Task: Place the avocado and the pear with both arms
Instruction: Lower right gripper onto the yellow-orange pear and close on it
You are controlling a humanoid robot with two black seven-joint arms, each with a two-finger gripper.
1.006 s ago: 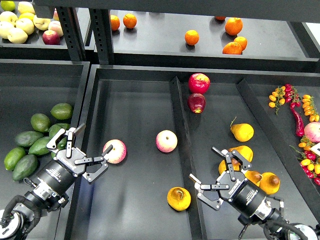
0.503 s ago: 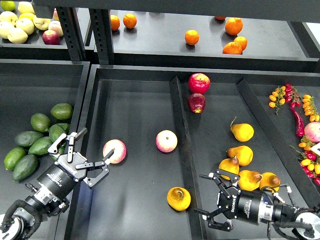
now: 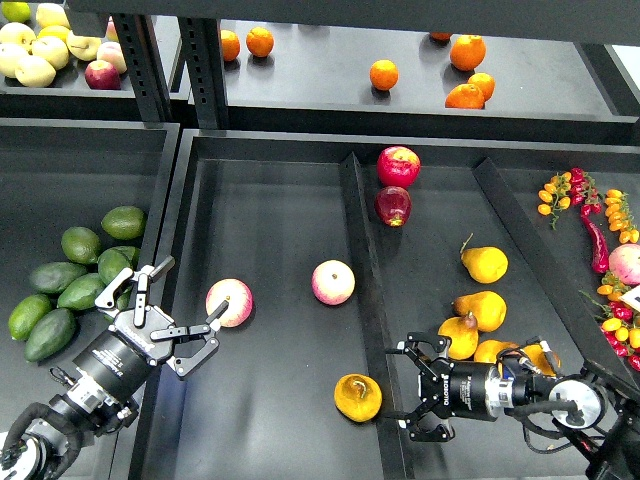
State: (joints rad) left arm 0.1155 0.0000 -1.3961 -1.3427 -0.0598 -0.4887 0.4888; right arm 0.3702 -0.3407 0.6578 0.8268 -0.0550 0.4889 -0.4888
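The pear (image 3: 358, 397), plump and orange-yellow with a brown dimple, lies at the front of the middle bin, just left of the divider (image 3: 362, 270). My right gripper (image 3: 396, 388) points left at it from across the divider, jaws wide open and empty, fingertips a short way from the pear. A dark green avocado (image 3: 112, 265) lies at the right edge of the avocado pile in the left bin. My left gripper (image 3: 190, 288) is open and empty just right of that pile, above the bin wall, with a pink-yellow apple (image 3: 229, 302) beside its lower finger.
Several more avocados (image 3: 55, 277) lie in the left bin. A second apple (image 3: 333, 282) lies mid-bin. Yellow stemmed pears (image 3: 484, 264) sit behind my right arm. Two red apples (image 3: 397, 166) lie at the back. Oranges (image 3: 384, 74) are on the shelf.
My right gripper dropped lower and turned to point left at the pear, staying open. My left gripper held nearly still by the avocados.
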